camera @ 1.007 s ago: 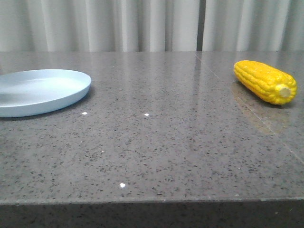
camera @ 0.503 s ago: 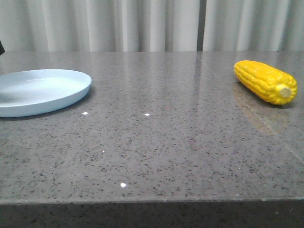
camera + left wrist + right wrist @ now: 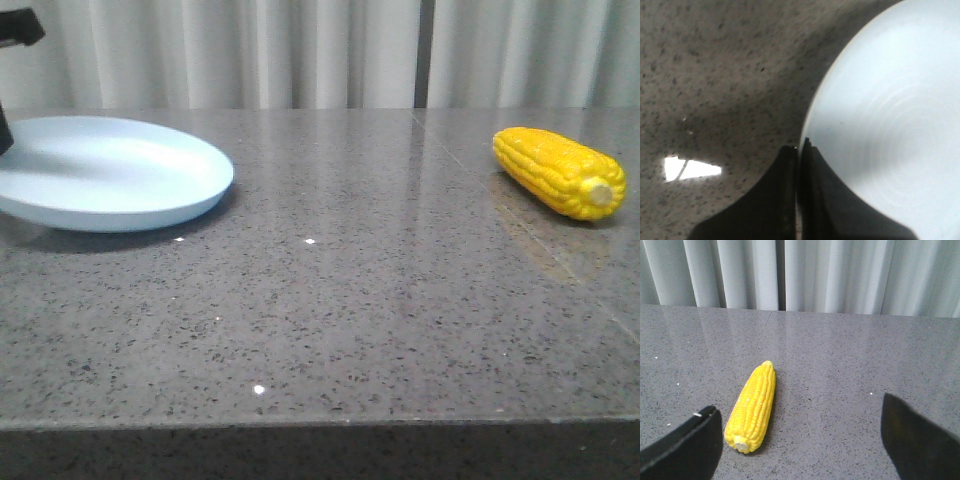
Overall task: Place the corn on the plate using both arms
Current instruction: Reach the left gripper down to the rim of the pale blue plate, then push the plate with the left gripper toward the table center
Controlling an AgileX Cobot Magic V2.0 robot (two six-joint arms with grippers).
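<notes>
Bright yellow corn (image 3: pixel 559 171): one cob, rows of kernels, pale round stub end pointing toward the camera in the front view. It lies flat on the grey speckled stone table (image 3: pixel 350 300), on the robot's right side, well apart from the plate. In the right wrist view the same corn (image 3: pixel 752 407) sits between the fingers' lines but ahead of them, not touched; stub end nearest the camera.

Pale blue plate (image 3: pixel 110 172): one, round, shallow, low rim, plain. It's on the robot's left side, tilted with its near edge off the surface and a shadow under it. The left wrist view shows the plate (image 3: pixel 890 120) with faint concentric rings on its face.

Left gripper (image 3: pixel 799 155): fingers pressed together on the plate rim, one finger on each side of the edge, only a thin sliver of rim between them. In the front view only a dark bit of the left arm (image 3: pixel 15 40) shows at the left edge, above the plate.

Right gripper (image 3: pixel 800 440): spread wide, both dark fingers (image 3: pixel 687 442) at the frame corners, nothing between them, clear of the table.

Pale pleated curtain (image 3: pixel 300 50) behind the table.

Count: 1 corn, 1 plate, 2 grippers.
</notes>
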